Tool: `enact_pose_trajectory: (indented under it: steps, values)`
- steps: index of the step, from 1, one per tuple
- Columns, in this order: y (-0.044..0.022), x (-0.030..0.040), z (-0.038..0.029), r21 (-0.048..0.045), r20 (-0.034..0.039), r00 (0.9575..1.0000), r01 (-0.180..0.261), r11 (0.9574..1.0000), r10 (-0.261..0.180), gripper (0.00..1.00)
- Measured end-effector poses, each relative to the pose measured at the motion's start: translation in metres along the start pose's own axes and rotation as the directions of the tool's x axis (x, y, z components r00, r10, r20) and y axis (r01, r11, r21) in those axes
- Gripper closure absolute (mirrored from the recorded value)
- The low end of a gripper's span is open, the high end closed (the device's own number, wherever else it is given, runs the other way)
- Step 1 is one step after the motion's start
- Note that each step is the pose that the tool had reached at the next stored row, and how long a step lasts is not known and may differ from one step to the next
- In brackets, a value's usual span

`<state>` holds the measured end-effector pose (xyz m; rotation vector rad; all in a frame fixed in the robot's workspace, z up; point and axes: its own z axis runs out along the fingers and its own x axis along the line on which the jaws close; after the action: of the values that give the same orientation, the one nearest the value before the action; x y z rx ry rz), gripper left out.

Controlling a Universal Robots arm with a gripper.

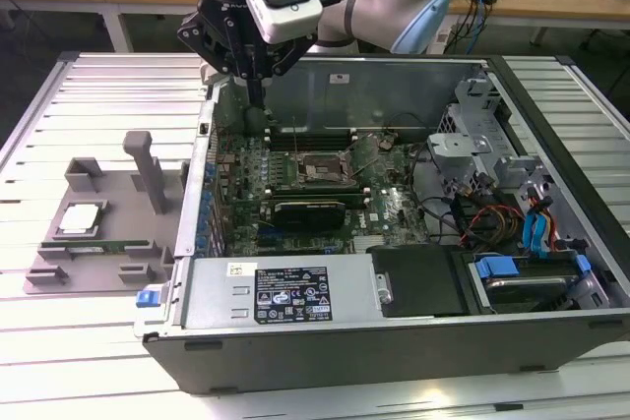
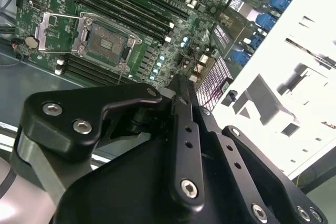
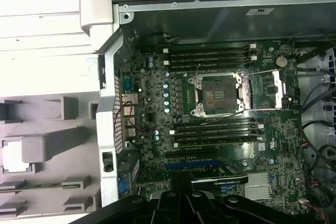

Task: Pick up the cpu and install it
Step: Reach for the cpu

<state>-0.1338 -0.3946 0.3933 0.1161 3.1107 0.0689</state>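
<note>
In the exterior view the cpu [image 1: 81, 218] lies flat in a pocket of the grey holder [image 1: 110, 194] on the surface [image 1: 89, 86], well apart from the tool [image 1: 256, 95], which hangs empty over the case wall [image 1: 202, 174]. Judge the chip light, stiff, slick-topped and fragile underneath, so take it by two opposite rim edges, minding the upright post [image 1: 148, 172] nearby. In the first wrist view the open socket [image 3: 216, 95] sits between memory slots [image 3: 210, 56], so you have little side room. In the second wrist view the fingers [image 2: 184, 129] are pressed together, pinching nothing.
</note>
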Motion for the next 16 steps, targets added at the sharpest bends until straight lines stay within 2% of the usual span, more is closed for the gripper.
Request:
enact_pose_trajectory:
  steps: [10, 16]
  values:
    - [0.0013, 0.0066, -0.0001, 0.0, 0.0, 1.0, 0.0, 1.0, 0.0, 0.89]
    - [0.0065, 0.021, 0.0008, 0.0, 0.0001, 1.0, 0.0, 1.0, 0.0, 0.89]
